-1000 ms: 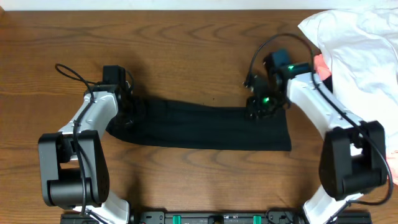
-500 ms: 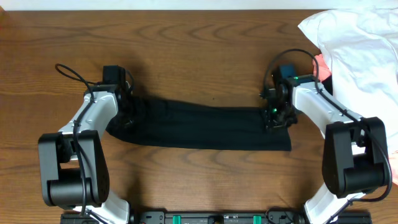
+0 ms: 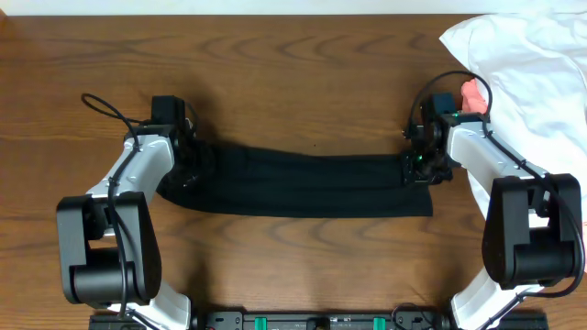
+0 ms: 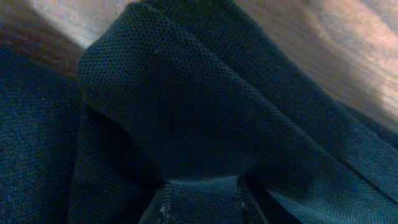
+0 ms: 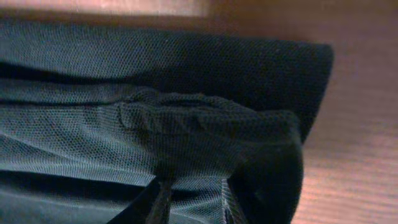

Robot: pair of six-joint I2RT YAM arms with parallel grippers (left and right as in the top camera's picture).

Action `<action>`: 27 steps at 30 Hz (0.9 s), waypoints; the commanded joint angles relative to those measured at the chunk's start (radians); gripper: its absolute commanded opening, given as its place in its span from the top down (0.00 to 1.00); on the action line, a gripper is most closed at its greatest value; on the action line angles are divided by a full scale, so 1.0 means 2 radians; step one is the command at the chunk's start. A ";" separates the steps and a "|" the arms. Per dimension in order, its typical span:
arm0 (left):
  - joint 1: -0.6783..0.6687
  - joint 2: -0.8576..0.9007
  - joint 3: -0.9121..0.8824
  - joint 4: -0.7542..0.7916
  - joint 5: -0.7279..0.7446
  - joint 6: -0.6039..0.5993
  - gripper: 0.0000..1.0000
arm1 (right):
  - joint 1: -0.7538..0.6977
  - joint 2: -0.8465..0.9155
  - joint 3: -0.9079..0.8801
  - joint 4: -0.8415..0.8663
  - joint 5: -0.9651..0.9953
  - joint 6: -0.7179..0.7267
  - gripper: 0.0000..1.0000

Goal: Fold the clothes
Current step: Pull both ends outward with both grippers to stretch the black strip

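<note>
Two part-open grippers at the black clothes (image 3: 303,183): left end effector (image 3: 191,167) at one end, right end effector (image 3: 418,170) opposite.

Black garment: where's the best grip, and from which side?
Its two short ends, each from above on the outer side. The black garment lies as a long flat band, so end grips likely keep it taut. Left hand and right hand sit there, fingers still apart.

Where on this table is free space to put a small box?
Free: the band of wooden table between its far edge and the black soft-fabric garment; a narrower band between it and the near edge. Crowded: far right corner, with a large white garment and coral-pink cloth; the black ends, occupied by left gripper and right gripper.
</note>
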 commanded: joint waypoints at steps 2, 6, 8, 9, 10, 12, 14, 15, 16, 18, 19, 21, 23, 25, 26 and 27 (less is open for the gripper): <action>0.001 0.008 0.006 0.026 -0.014 0.003 0.61 | -0.002 0.003 -0.003 0.039 0.018 0.031 0.73; 0.001 0.008 0.006 0.067 -0.014 0.002 0.59 | -0.002 0.006 -0.003 0.096 0.017 0.039 0.74; 0.001 0.008 0.006 0.084 -0.014 0.003 0.59 | 0.000 0.006 -0.003 0.122 0.016 0.039 0.70; 0.001 0.008 0.006 0.089 -0.014 0.002 0.59 | 0.001 0.006 -0.003 0.134 0.014 0.040 0.68; 0.001 0.008 0.006 0.092 -0.013 0.003 0.58 | 0.001 0.006 -0.003 0.140 0.011 0.040 0.68; 0.001 0.008 0.006 0.092 -0.013 0.002 0.58 | 0.001 0.006 -0.003 0.142 0.002 0.040 0.69; 0.001 0.008 0.006 0.089 -0.012 0.002 0.58 | 0.001 0.006 -0.003 0.135 -0.003 0.040 0.68; 0.001 0.008 0.006 0.088 -0.012 0.002 0.58 | 0.001 0.006 -0.003 0.130 -0.003 0.039 0.68; 0.001 0.008 0.006 0.086 -0.012 0.002 0.58 | 0.001 0.006 -0.002 0.124 -0.003 0.036 0.68; 0.001 0.008 0.006 0.084 -0.012 0.002 0.58 | 0.000 0.000 -0.001 0.115 -0.005 0.029 0.66; 0.001 0.008 0.006 0.084 -0.012 0.002 0.58 | -0.001 -0.005 0.001 0.109 -0.005 0.026 0.65; 0.001 0.008 0.006 0.080 -0.012 0.002 0.58 | -0.001 -0.024 0.011 0.087 -0.005 0.021 0.62; 0.001 0.008 0.006 0.079 -0.012 0.002 0.58 | -0.002 -0.046 0.023 0.064 -0.005 0.013 0.59; 0.001 0.008 0.006 0.078 -0.012 0.002 0.58 | -0.005 -0.075 0.034 0.046 -0.004 0.001 0.51; 0.001 0.008 0.006 0.077 -0.012 0.002 0.58 | -0.008 -0.089 0.038 0.041 -0.002 -0.003 0.46; 0.001 0.008 0.006 0.076 -0.012 0.002 0.58 | -0.012 -0.102 0.039 0.038 0.001 -0.003 0.40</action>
